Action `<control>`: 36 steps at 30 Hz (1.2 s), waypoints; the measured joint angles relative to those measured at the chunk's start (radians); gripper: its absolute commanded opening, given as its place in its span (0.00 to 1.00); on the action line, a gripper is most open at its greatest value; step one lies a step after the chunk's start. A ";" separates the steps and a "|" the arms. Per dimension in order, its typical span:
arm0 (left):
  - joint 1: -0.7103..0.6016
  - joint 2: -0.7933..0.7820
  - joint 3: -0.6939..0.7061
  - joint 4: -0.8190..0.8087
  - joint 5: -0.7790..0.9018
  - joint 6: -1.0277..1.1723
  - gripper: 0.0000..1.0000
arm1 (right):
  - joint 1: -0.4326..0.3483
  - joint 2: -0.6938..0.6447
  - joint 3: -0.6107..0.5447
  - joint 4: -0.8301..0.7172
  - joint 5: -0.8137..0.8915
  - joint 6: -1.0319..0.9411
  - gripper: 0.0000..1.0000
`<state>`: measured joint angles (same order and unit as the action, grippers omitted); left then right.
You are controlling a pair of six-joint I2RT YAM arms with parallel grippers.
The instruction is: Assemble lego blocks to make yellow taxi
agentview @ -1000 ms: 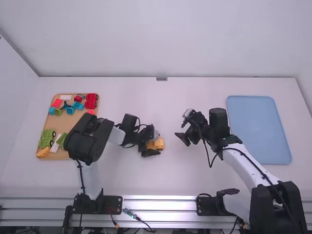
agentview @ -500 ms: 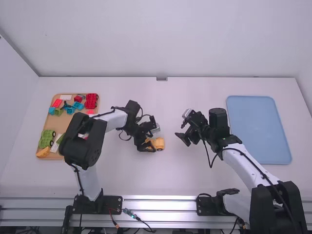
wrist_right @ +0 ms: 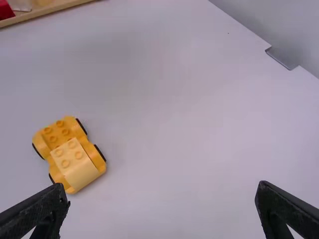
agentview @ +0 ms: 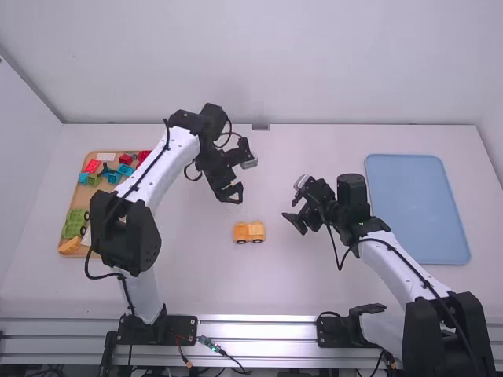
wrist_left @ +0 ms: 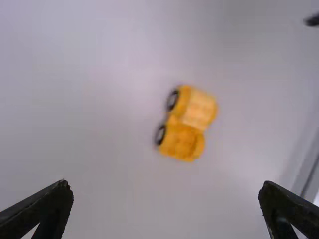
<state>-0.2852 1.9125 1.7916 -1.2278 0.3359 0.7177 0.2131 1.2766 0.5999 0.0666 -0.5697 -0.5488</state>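
Observation:
In the high view my left gripper [agentview: 232,193] hangs above the table, farther from the camera than the yellow car [agentview: 249,232]. My right gripper [agentview: 294,222] stands to the right of the car, apart from it. The left wrist view has the car [wrist_left: 187,123] beyond my left gripper [wrist_left: 164,191], whose fingers are wide apart with nothing between them. The car [wrist_right: 70,153] is an orange-yellow wheeled base with a lighter yellow studded block on one end; my right gripper [wrist_right: 162,194] is open and holds nothing.
At the left lies a wooden tray [agentview: 118,250] with red, blue and green blocks, a green wheeled base [agentview: 76,223] and a yellow piece [agentview: 71,245]. A blue tray [agentview: 416,208] lies at the right, beyond the right arm.
My left gripper has moved up and away from the car, toward the back of the table. The car stays in place; the right arm has not moved.

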 measured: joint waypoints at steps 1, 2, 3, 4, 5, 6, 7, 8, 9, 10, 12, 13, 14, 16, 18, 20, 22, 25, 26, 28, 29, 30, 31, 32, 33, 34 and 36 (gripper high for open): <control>0.000 0.000 0.017 -0.005 -0.024 -0.025 0.99 | 0.000 0.000 0.000 0.002 0.000 0.001 0.99; 0.002 0.000 0.053 -0.014 -0.089 -0.094 0.99 | 0.000 0.000 0.000 0.005 0.000 -0.001 0.99; 0.005 0.000 0.088 -0.027 -0.155 -0.169 0.99 | 0.000 0.000 0.000 0.005 0.000 0.001 0.99; 0.009 0.000 0.108 -0.033 -0.198 -0.220 0.99 | 0.000 0.000 0.000 0.007 0.000 -0.003 0.99; 0.013 0.000 0.122 -0.038 -0.223 -0.253 0.99 | 0.000 0.000 0.000 0.009 0.000 -0.003 0.99; 0.025 0.000 0.146 -0.043 -0.268 -0.310 0.99 | 0.000 0.000 0.000 0.012 0.000 -0.003 0.99; 0.039 0.000 0.164 -0.047 -0.294 -0.346 0.99 | 0.000 0.000 0.000 0.013 0.000 -0.001 0.99; 0.061 0.000 0.184 -0.052 -0.317 -0.381 0.99 | 0.000 0.000 0.000 0.013 0.000 -0.003 0.99; 0.080 0.000 0.196 -0.059 -0.327 -0.398 0.99 | 0.000 0.000 0.000 0.014 0.000 -0.002 0.99; 0.104 0.000 0.206 -0.063 -0.335 -0.416 0.99 | 0.000 0.000 0.000 0.016 0.000 0.000 0.99; 0.199 0.000 0.220 -0.059 -0.332 -0.462 0.99 | 0.000 0.000 0.000 0.024 0.000 0.001 0.99; 0.266 0.000 0.219 -0.050 -0.320 -0.493 0.99 | 0.000 0.000 0.000 0.028 0.000 0.000 0.99; 0.281 0.000 0.217 -0.046 -0.319 -0.499 0.99 | 0.000 0.000 0.000 0.028 0.000 -0.003 0.99; 0.393 0.000 0.208 -0.014 -0.310 -0.564 0.99 | 0.000 0.000 0.000 0.035 0.000 0.001 0.99; 0.477 0.000 0.190 0.020 -0.306 -0.622 0.99 | 0.000 0.000 0.000 0.038 0.000 -0.001 0.99; 0.585 0.000 0.147 0.074 -0.304 -0.705 0.99 | 0.000 0.000 0.000 0.039 0.000 -0.003 0.99; 0.653 0.000 0.104 0.117 -0.304 -0.755 0.99 | 0.000 0.000 0.000 0.039 0.000 0.001 0.99; 0.745 0.000 0.004 0.178 -0.307 -0.798 0.99 | 0.000 0.000 0.000 0.046 0.000 -0.002 0.99; 0.757 0.000 -0.019 0.195 -0.305 -0.795 0.99 | 0.000 0.000 0.000 0.050 0.000 -0.003 0.99; 0.777 0.000 -0.071 0.223 -0.288 -0.751 0.99 | 0.000 0.000 0.000 0.061 0.000 -0.002 0.99; 0.784 0.000 -0.101 0.234 -0.266 -0.697 0.99 | 0.000 0.000 0.000 0.068 0.000 0.000 0.99; 0.785 0.000 -0.133 0.245 -0.233 -0.620 0.99 | 0.000 0.000 0.000 0.076 0.000 -0.001 0.99; 0.784 0.000 -0.153 0.255 -0.211 -0.558 0.99 | 0.000 0.000 0.000 0.082 0.000 -0.002 0.99; 0.782 0.000 -0.166 0.266 -0.199 -0.518 0.99 | 0.000 0.000 0.000 0.089 0.000 -0.002 0.99; 0.776 0.000 -0.191 0.300 -0.177 -0.428 0.99 | 0.000 0.000 0.000 0.100 0.000 -0.002 0.99; 0.771 0.000 -0.206 0.328 -0.171 -0.364 0.99 | 0.000 0.000 0.000 0.109 0.000 -0.002 0.99; 0.765 0.000 -0.227 0.351 -0.167 -0.267 0.99 | 0.000 0.000 0.000 0.117 0.000 0.000 0.99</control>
<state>0.4801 1.9129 1.5646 -0.8768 0.1688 0.4503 0.2131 1.2766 0.5999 0.1841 -0.5697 -0.5488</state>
